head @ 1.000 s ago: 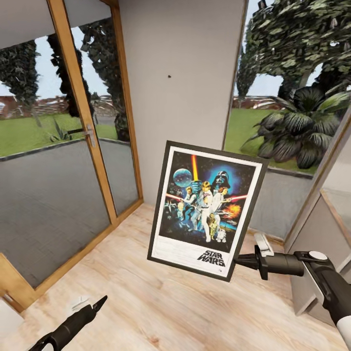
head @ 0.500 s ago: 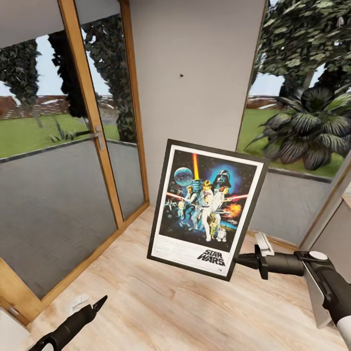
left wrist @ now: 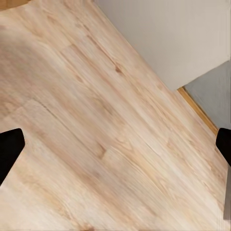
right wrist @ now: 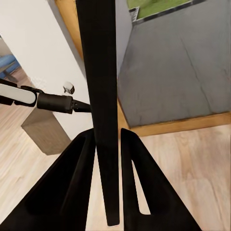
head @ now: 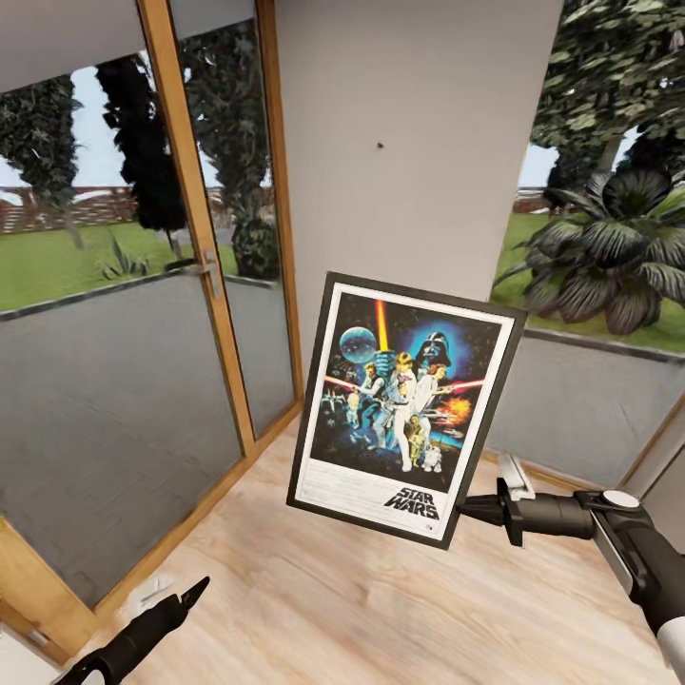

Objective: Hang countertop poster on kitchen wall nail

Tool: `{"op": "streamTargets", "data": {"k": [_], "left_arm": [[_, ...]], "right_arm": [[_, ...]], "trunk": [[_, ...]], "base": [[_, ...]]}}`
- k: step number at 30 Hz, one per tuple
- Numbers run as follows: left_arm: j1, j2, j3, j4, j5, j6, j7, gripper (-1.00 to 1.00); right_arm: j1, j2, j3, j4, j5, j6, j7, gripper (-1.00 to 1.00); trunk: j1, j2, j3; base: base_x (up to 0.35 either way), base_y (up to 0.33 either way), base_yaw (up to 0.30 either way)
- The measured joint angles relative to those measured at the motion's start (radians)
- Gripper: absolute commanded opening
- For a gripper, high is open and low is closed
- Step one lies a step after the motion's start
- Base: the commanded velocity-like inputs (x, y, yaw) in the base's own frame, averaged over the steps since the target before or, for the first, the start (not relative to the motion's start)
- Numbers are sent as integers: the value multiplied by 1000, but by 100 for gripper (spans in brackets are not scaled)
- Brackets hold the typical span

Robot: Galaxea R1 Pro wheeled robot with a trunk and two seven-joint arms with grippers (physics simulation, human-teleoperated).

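Pale wooden flooring (head: 314,590) runs up to a grey wall panel (head: 409,114) set between a timber-framed glass door (head: 124,362) and a garden window. Over the last second the whole view has slid sideways: the wall nail (head: 380,146) now sits further right and closer to directly above the poster (head: 404,409), which keeps its place in the picture. That reads as the base turning to face the nail, so the carry is nearly over and the lift to hang comes next.

Extended forward and level, the right tool (head: 468,510) is pressed together on the poster's lower right corner, frame edge between its fingers (right wrist: 79,192). Well above the floor, the left tool (head: 195,592) hangs idle, fingers spread, holding nothing.
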Motion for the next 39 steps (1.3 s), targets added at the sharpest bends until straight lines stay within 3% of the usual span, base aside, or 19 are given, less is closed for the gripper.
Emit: {"op": "streamTargets", "data": {"k": [20,39], "left_arm": [[0,0,1,0,0,0,0,100],[0,0,1,0,0,0,0,100]], "right_arm": [[0,0,0,0,0,0,0,-100],[0,0,1,0,0,1,-1,-100]], "trunk": [[0,0,0],[0,0,0]], "base": [[229,302,-19],[235,297,-272]]}}
